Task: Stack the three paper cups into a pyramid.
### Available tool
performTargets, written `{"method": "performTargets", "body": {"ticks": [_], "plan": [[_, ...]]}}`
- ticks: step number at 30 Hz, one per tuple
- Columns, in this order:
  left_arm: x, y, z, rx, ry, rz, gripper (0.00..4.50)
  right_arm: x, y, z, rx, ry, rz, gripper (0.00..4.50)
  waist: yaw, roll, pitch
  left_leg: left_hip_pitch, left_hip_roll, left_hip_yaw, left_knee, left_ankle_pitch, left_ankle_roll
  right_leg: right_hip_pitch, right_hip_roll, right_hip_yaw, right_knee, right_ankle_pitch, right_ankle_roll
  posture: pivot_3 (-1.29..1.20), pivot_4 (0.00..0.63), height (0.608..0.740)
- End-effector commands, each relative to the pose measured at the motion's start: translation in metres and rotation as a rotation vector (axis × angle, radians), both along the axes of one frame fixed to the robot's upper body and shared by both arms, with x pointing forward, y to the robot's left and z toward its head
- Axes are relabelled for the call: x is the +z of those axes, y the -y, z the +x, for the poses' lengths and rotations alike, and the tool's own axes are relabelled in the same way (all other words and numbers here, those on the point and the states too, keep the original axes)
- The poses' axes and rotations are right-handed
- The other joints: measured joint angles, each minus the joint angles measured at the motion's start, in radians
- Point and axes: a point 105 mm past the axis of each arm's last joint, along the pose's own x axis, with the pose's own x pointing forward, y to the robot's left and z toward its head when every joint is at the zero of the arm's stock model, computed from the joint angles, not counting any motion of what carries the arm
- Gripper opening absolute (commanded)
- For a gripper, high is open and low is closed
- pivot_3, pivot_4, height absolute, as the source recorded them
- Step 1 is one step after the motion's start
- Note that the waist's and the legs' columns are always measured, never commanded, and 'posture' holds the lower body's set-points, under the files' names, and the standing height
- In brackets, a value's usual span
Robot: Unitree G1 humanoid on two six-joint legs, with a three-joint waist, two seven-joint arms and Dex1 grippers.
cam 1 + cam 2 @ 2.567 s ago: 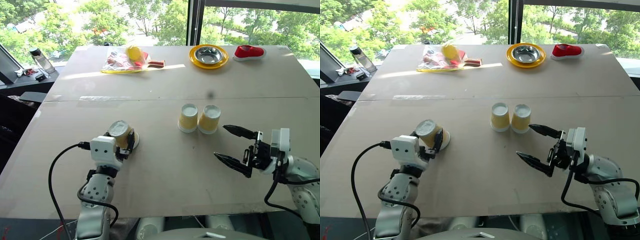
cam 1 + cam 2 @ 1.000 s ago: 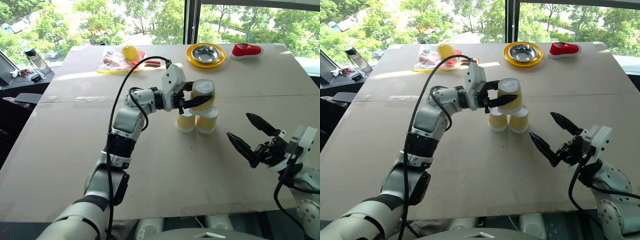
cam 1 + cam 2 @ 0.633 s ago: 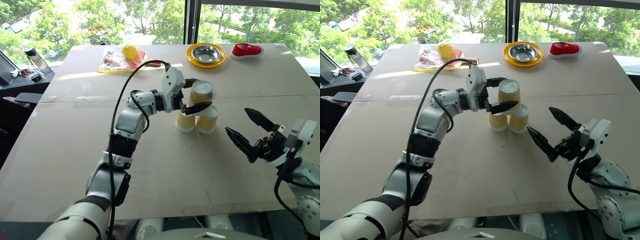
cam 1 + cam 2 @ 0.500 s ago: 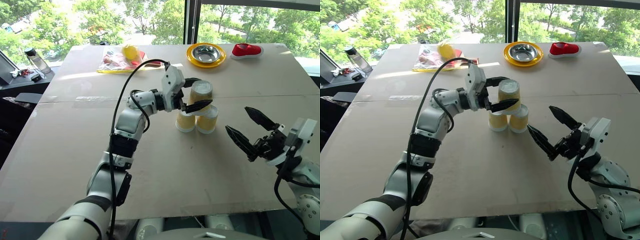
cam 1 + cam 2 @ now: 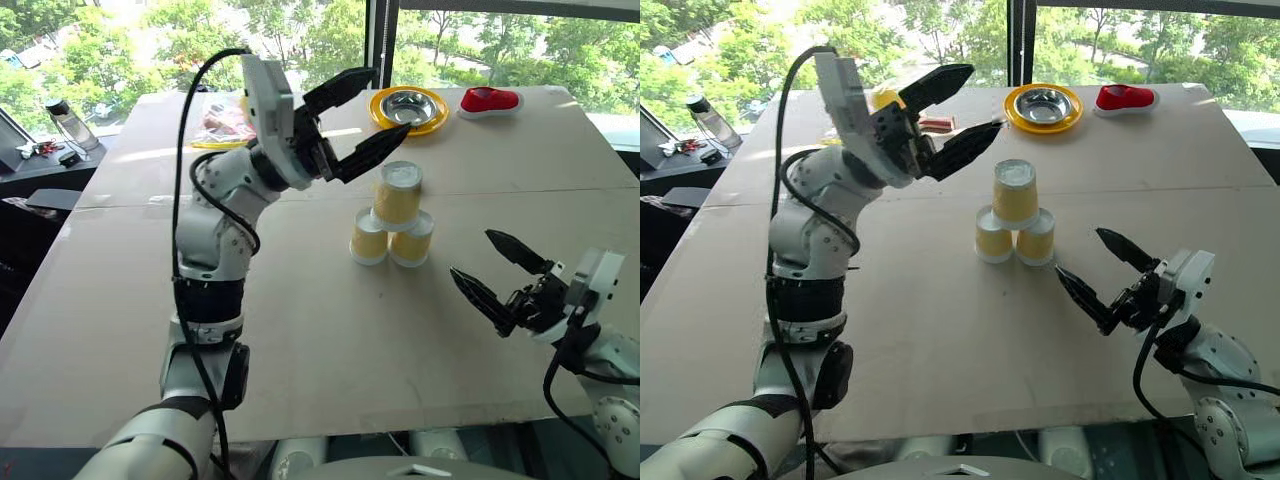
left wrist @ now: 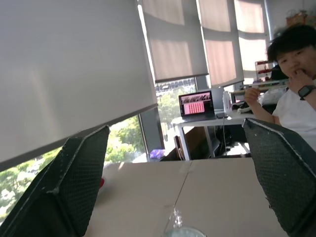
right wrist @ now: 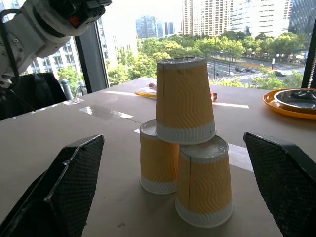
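Three yellow-tan ribbed paper cups stand upside down mid-table as a pyramid: a left base cup [image 5: 367,237], a right base cup [image 5: 411,240], and a top cup [image 5: 397,195] resting across both. In the right wrist view the top cup [image 7: 183,102] sits on the two lower cups [image 7: 203,183]. My left gripper [image 5: 355,120] is open and empty, raised above and to the left of the stack. My right gripper [image 5: 500,275] is open and empty, low over the table to the right of the cups.
At the table's far edge lie a yellow plate [image 5: 387,112] with a steel bowl, a red object [image 5: 495,101] and a plastic bag of items [image 5: 225,122]. A bottle [image 5: 66,120] stands off the table's left. A person [image 6: 296,94] sits at a desk in the left wrist view.
My left gripper let go of the top cup, opened wide and pulled up and away to the left. The cup stays on the two base cups. My right gripper barely moved.
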Motion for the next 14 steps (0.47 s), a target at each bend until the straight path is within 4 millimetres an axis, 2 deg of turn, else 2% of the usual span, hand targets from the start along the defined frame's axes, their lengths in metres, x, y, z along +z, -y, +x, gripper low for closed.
{"method": "performTargets", "body": {"ticks": [1, 3, 7, 11, 14], "plan": [[-0.044, -0.036, -0.014, 0.164, -0.166, 0.050, 4.45, -0.013, 0.011, -0.006, 0.004, -0.005, -0.039, 4.50, -0.005, 0.000, 0.001, 0.002, 0.001, 0.001, -0.002, 0.000, 0.000, 0.000, 0.000, 0.001, 0.001, 0.000, 0.000, 0.00, 0.150, 0.740], [-0.078, -0.050, -0.030, 0.248, -0.264, 0.125, 4.45, -0.029, 0.019, -0.009, 0.009, -0.046, -0.078, 4.50, -0.003, -0.002, 0.002, 0.001, 0.003, 0.000, -0.001, 0.000, 0.000, 0.000, 0.001, 0.001, 0.000, 0.000, 0.000, 0.00, 0.150, 0.740], [-0.139, -0.064, -0.059, 0.401, -0.440, 0.234, 4.45, -0.060, 0.030, -0.011, 0.035, -0.125, -0.173, 4.50, 0.015, -0.002, 0.002, 0.001, 0.003, 0.001, 0.000, 0.000, 0.000, 0.002, -0.003, 0.001, -0.001, 0.000, -0.001, 0.00, 0.150, 0.740], [-0.167, -0.062, -0.075, 0.456, -0.507, 0.241, 4.45, -0.077, 0.039, -0.005, 0.014, -0.177, -0.232, 4.50, 0.028, -0.002, 0.002, 0.008, 0.001, 0.004, 0.000, -0.001, 0.000, 0.009, -0.006, 0.003, -0.002, -0.001, -0.002, 0.00, 0.150, 0.740], [-0.174, -0.062, -0.077, 0.496, -0.524, 0.222, 4.45, -0.080, 0.044, -0.002, 0.018, -0.194, -0.237, 4.50, 0.031, -0.002, 0.002, 0.010, 0.001, 0.006, 0.000, -0.001, 0.000, 0.009, -0.007, 0.005, -0.002, -0.002, -0.004, 0.00, 0.150, 0.740]]}}
